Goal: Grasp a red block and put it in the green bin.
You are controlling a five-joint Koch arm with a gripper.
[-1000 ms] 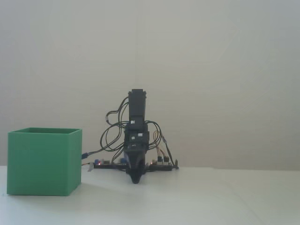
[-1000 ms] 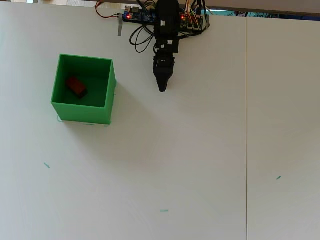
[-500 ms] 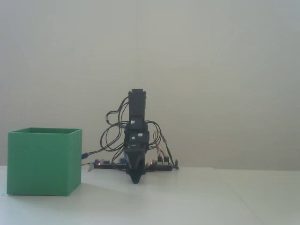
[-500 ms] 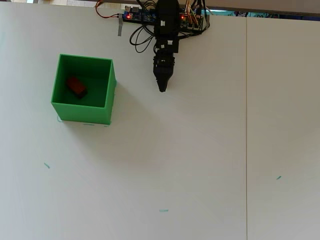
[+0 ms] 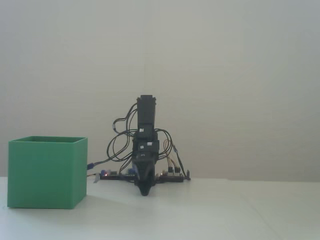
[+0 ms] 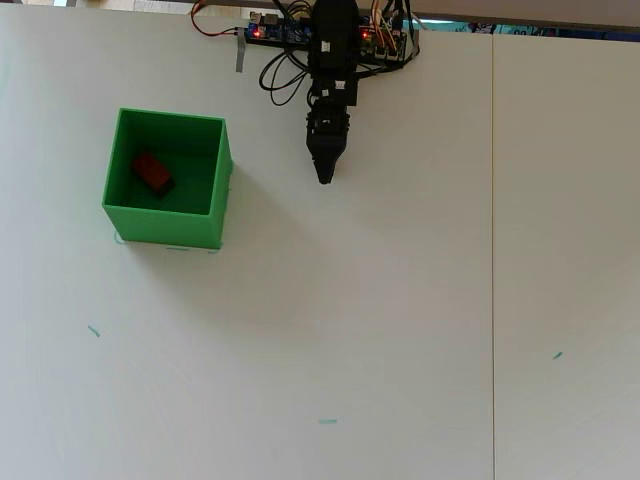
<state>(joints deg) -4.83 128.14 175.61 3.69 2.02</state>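
In the overhead view the red block (image 6: 152, 172) lies on the floor of the green bin (image 6: 217, 190), towards its left side. The fixed view shows the green bin (image 5: 46, 172) at the left, its walls hiding the block. The arm is folded near its base, and my gripper (image 6: 325, 176) points down the table to the right of the bin, well apart from it. Its jaws come to a single closed point with nothing between them. In the fixed view the gripper (image 5: 144, 191) hangs low, just above the table.
A circuit board with wires (image 6: 290, 32) sits at the table's back edge behind the arm. A seam (image 6: 492, 250) runs down the white table on the right. Small green marks (image 6: 327, 421) dot the surface.
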